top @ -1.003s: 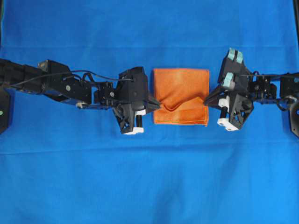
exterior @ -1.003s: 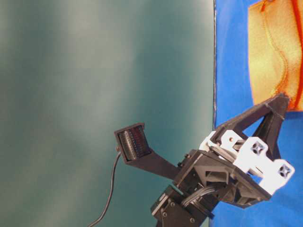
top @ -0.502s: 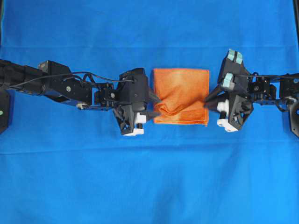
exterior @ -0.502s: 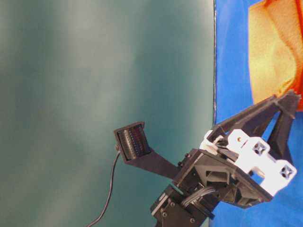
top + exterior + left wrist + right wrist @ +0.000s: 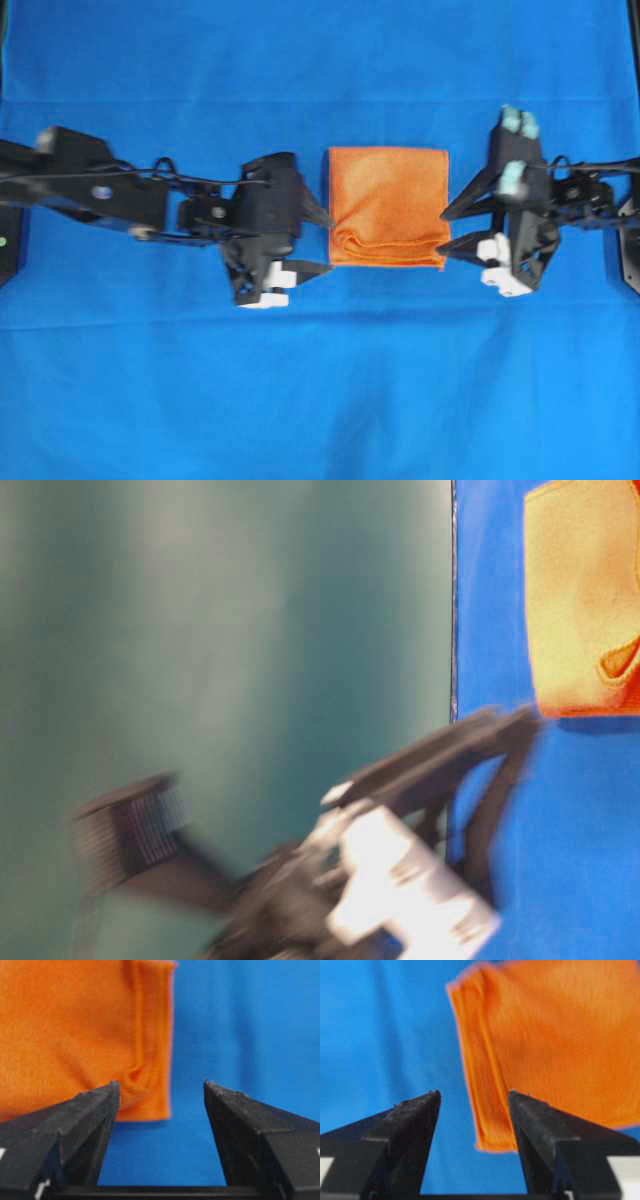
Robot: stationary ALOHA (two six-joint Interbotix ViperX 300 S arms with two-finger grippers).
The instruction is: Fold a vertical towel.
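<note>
- The towel [image 5: 388, 207] lies folded near the middle of the counter, an orange rectangle on the blue cloth [image 5: 320, 380] that covers the counter.
- Its far and side edges lie straight; along the near edge the layers stack in a few soft ridges, with a small rumple at the near left corner.
- In the left wrist view the towel [image 5: 85, 1035] shows a raised fold line running close to its side edge, bending into a small pucker at the corner.
- In the right wrist view the towel [image 5: 550, 1045] shows the layered edge as parallel ridges ending at a rounded corner.
- The left claw [image 5: 318, 240] sits just beside the towel's left edge, level with the near corner, its jaws spread wide with nothing between them.
- From its own camera the left claw [image 5: 161, 1091] frames the towel's corner: one fingertip overlaps the orange cloth in the picture, the other stands over bare blue cloth; no cloth is pinched.
- The right claw [image 5: 447, 232] sits just beside the towel's right edge, jaws also spread wide and holding nothing.
- From its own camera the right claw [image 5: 474, 1100] points at the towel's stacked edge, with blue cloth showing in the gap between the fingertips.
- The table-level view is badly blurred: the towel [image 5: 580, 600] rests flat at the upper right with one open loop at its fold, and a smeared dark and white arm crosses below it.
- Both arms reach in from opposite sides, the towel between them.
</note>
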